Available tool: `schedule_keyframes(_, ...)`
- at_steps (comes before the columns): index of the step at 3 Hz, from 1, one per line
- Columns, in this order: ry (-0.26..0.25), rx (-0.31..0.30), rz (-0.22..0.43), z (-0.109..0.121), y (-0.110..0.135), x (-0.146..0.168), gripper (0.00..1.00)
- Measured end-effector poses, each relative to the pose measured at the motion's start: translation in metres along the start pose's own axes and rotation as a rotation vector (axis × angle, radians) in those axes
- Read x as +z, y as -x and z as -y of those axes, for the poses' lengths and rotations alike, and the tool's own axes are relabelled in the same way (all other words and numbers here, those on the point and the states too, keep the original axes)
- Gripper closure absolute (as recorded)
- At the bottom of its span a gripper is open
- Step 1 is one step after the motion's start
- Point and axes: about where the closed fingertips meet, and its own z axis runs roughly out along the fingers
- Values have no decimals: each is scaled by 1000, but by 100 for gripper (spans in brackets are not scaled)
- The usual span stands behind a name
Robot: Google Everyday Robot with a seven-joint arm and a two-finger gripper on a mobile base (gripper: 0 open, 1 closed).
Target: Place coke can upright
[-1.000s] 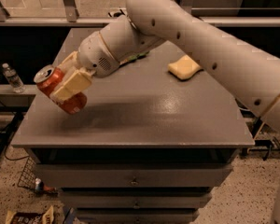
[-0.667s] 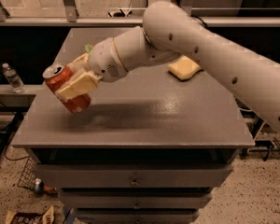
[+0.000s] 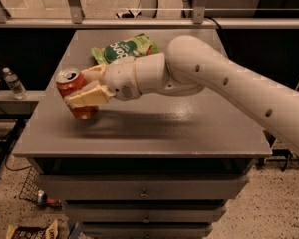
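The green snack bag (image 3: 123, 48) carries large white lettering across its front. It looks like a brand name, but the letters cannot be read for certain. On the coke can (image 3: 71, 87) no script can be read. What shows is its red side and its silver top with the dark mouth opening, and a cream finger covers the middle of the body.

The gripper (image 3: 75, 87) is at about 9 o'clock on the grey table (image 3: 179, 128), close to the left edge. Its two cream fingers (image 3: 87, 96) are spread to the can's width and clamp it, one across the upper side and one across the lower side. The can is tilted, its top leaning toward 11 o'clock and its base pointing down toward 5 o'clock. The base is low over the tabletop above a dark shadow. Whether it touches the surface cannot be told.

The white arm (image 3: 229, 78) reaches in from 3 o'clock across the middle of the table. The snack bag lies flat at about 11 o'clock, near the far edge, just behind the wrist. A water bottle (image 3: 14, 82) stands upright off the table at 9 o'clock, on a lower ledge. Drawers (image 3: 144, 190) run below the tabletop.
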Motion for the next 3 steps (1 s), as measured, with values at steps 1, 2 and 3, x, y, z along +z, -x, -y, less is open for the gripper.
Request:
schedule_keyframes(1, -55, -28, 45, 4, -9, 1, 100)
schedule_keyframes(2, -80, -34, 79, 6, -18, 2, 100)
schedule_keyframes(3, -77, -38, 80, 5, -17, 4, 81)
